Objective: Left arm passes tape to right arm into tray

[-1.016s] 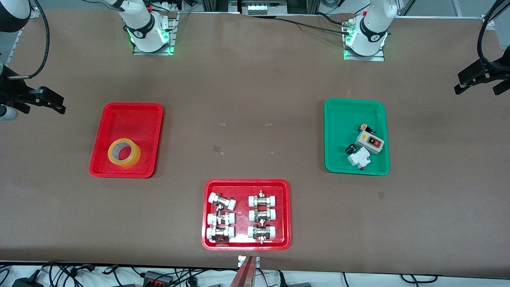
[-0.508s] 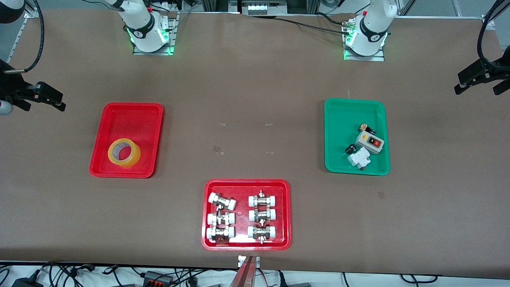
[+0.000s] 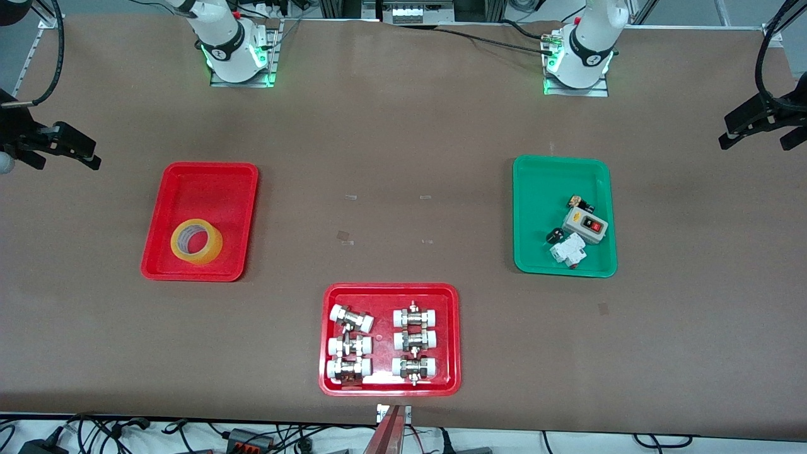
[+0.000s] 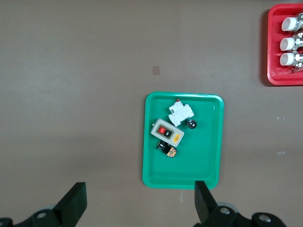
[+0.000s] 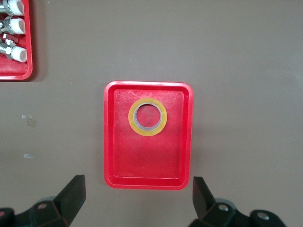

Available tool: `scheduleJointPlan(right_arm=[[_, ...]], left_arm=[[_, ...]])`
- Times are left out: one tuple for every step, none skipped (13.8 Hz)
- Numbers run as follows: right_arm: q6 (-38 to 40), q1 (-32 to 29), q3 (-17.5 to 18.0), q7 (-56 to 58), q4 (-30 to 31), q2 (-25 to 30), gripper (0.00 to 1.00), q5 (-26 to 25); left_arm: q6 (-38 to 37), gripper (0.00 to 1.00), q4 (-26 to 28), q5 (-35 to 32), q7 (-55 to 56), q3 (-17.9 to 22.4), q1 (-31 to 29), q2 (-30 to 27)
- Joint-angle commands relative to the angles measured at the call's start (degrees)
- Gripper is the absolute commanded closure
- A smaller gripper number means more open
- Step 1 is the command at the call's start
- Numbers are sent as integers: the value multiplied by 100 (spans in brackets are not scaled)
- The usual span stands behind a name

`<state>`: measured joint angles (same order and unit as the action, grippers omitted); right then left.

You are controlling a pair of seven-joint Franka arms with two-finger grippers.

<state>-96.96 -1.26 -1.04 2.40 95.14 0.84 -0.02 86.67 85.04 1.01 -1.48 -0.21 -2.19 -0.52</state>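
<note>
The yellow tape (image 3: 196,241) lies flat in the red tray (image 3: 202,183), in the half nearer the front camera. From the right wrist, the tape (image 5: 147,117) sits inside the tray (image 5: 118,156) with nothing touching it. My right gripper (image 3: 63,154) hangs high, open and empty, over bare table just off the tray's rim, at the end away from the tape; its fingers (image 5: 73,194) stand wide apart. My left gripper (image 3: 756,135) waits high at the left arm's end, open and empty, its fingers (image 4: 75,201) spread over bare table.
A green tray (image 3: 536,189) holding small electrical parts lies under the left wrist camera, its rim (image 4: 208,156) just off the left gripper. A second red tray (image 3: 391,291) with several white-capped metal fittings sits nearest the front camera, at mid-table.
The right gripper has shifted slightly upward in the front view. The tape, the trays and the left gripper have not moved.
</note>
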Motion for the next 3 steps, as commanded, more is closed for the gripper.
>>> scheduleJointPlan(right_arm=[[28,12,-37,85,162,154,0,46],[28,12,-37,85,154,154,0,46],[28,12,-37,76,154,162,0,46]], left_arm=[[-88,0,-102,-154,-90,-41,-35,8],[-88,0,-102,-154,-90,-41,-35,8],[-88,0,-102,-154,-90,-41,-35,8]])
